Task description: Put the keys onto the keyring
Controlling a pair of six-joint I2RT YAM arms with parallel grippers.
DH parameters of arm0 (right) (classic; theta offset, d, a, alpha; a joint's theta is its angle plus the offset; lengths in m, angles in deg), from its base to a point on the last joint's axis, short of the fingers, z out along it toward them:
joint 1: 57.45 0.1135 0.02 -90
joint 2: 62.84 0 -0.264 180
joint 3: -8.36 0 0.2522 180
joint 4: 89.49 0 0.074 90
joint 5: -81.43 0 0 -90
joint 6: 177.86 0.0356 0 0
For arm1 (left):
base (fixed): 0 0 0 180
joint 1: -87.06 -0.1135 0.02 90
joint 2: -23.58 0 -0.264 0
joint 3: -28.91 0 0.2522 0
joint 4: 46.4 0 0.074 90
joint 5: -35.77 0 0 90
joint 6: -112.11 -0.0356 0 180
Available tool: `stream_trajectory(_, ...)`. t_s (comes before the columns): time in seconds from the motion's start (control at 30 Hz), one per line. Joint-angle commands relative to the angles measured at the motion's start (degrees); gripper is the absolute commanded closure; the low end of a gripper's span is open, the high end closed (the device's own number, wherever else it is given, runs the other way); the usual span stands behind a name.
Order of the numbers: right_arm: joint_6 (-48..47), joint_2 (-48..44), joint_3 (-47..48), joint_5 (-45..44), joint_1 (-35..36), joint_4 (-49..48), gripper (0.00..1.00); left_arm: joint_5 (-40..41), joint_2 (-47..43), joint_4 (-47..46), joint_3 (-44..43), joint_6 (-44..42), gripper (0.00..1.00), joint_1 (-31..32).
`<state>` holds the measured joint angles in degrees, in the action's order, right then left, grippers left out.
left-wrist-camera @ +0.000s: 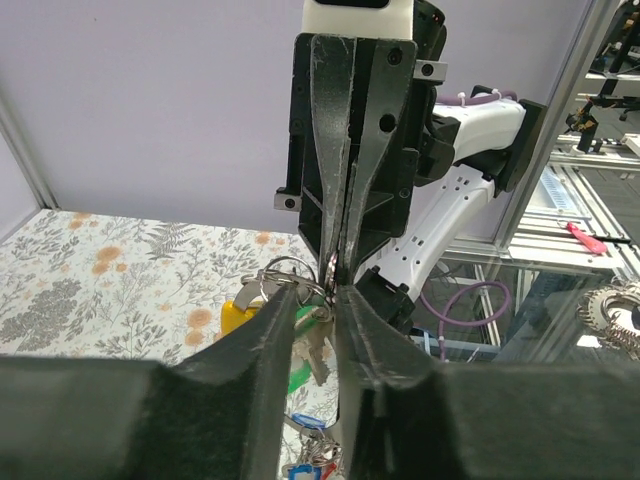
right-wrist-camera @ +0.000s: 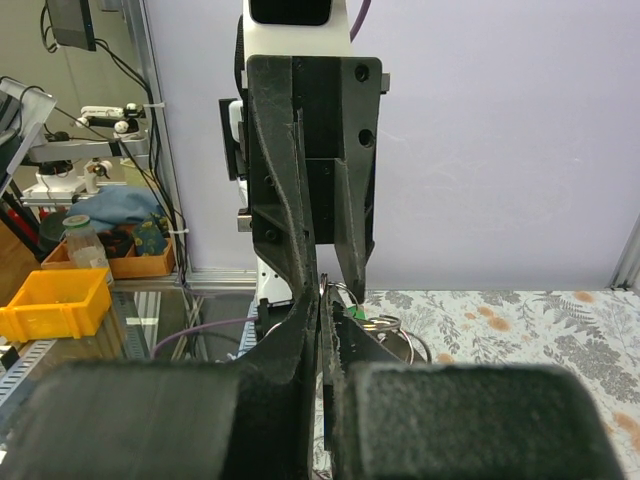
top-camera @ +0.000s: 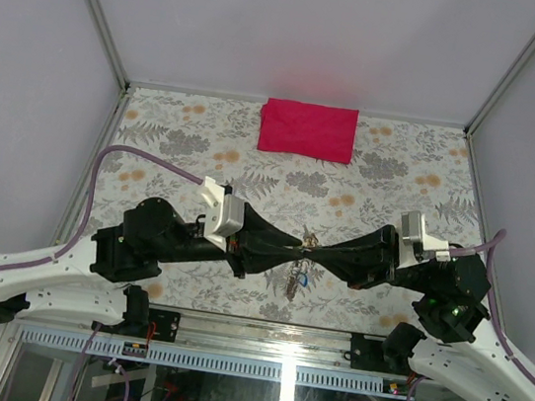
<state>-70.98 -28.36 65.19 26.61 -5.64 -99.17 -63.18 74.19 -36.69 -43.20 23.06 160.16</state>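
My two grippers meet tip to tip above the near middle of the table. My right gripper [top-camera: 313,249] is shut on the keyring [left-wrist-camera: 332,268], a thin silvery wire ring seen edge-on between its fingertips [right-wrist-camera: 322,288]. My left gripper [top-camera: 298,247] has its jaws a little apart [left-wrist-camera: 315,298], on either side of the ring bunch. Its left fingertip [left-wrist-camera: 284,296] touches more wire rings [left-wrist-camera: 288,270]. The keys [top-camera: 296,279] hang below the tips. A yellow head [left-wrist-camera: 238,316], a green one [left-wrist-camera: 297,372] and blue tags [left-wrist-camera: 312,422] show.
A red cloth [top-camera: 307,129] lies flat at the far middle of the flowered table [top-camera: 177,138]. Grey walls with metal posts close in the sides and back. A metal rail [top-camera: 259,334] runs along the near edge.
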Motion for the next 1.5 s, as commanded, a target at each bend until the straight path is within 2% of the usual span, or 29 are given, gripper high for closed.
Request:
stream_trajectory(0.0,-0.60,-0.76,1.32,0.42,-0.06,-4.73,1.00,0.90,0.20,-3.36,0.10,0.45,0.82,0.30)
stream_trajectory(0.2,-0.71,-0.44,1.42,0.80,-0.04,-4.13,1.00,-1.67,1.57,-0.97,-1.43,0.11,0.85,0.28)
stream_trajectory(0.37,-0.91,-0.42,1.56,1.08,-0.07,-3.21,1.00,-2.86,2.60,0.92,-2.96,-0.27,1.00,0.29)
stream_trajectory(0.57,-2.38,-0.59,2.24,1.47,-0.11,-0.04,1.00,-1.59,1.83,2.32,-3.54,-0.51,1.00,0.20)
stream_trajectory(0.77,-6.52,-2.70,4.10,-0.21,-0.10,7.94,0.80,0.53,2.48,10.66,-7.61,-2.20,1.00,0.25)
stream_trajectory(0.87,-8.56,-3.48,5.26,-0.95,-0.12,12.48,0.73,1.73,3.17,15.63,-10.01,-3.50,1.00,0.29)
stream_trajectory(1.07,-11.64,-3.46,8.00,-2.10,-0.05,21.01,0.69,2.90,5.97,26.75,-16.16,-6.53,1.00,0.26)
stream_trajectory(1.27,-13.42,-0.56,12.81,-5.70,-0.13,30.69,0.67,3.98,8.76,34.07,-21.34,-9.03,1.00,0.23)
stream_trajectory(1.47,-13.11,2.29,13.99,-3.36,-0.09,31.90,0.63,4.90,10.92,38.05,-24.54,-9.98,1.00,0.20)
